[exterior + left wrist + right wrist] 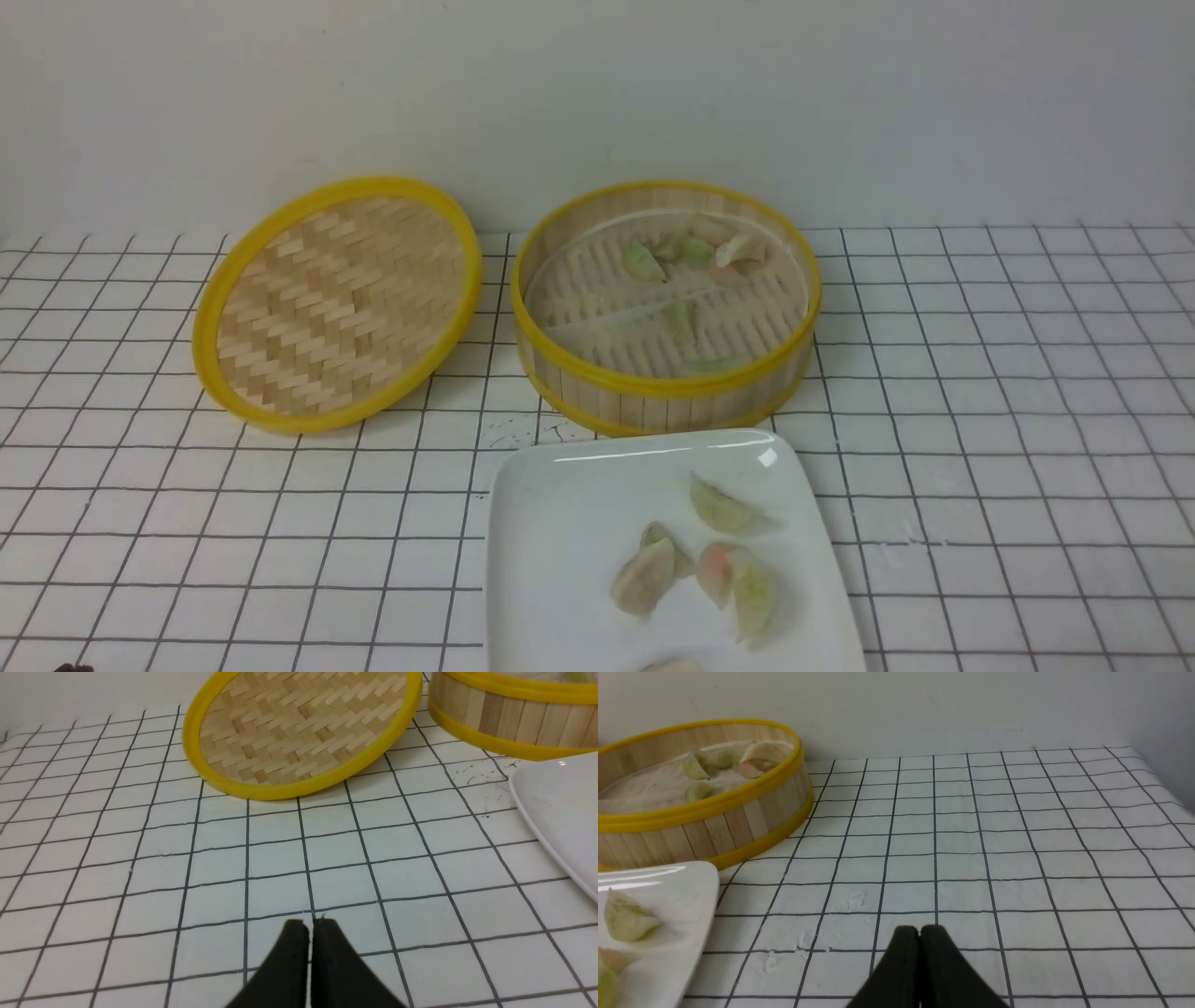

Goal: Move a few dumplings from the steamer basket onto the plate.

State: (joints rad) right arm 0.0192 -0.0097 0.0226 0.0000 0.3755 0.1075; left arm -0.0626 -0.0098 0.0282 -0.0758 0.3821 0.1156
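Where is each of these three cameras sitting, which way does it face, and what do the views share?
Front view: between the arms, looking forward over the lid, steamer basket and plate; no robot part clearly shows.
Left wrist view: low over the table, facing the lid; left gripper, jaws shut, shows.
Right wrist view: low over the table, basket to one side; right gripper, jaws shut, shows.
Shared: both wrist views catch the basket and plate.

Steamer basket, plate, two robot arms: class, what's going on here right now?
Nothing is being handled. The left hand and right hand are both shut and empty, low over the checked table. Several dumplings already lie on the plate; a few more remain in the steamer basket. Its lid rests tilted beside it.
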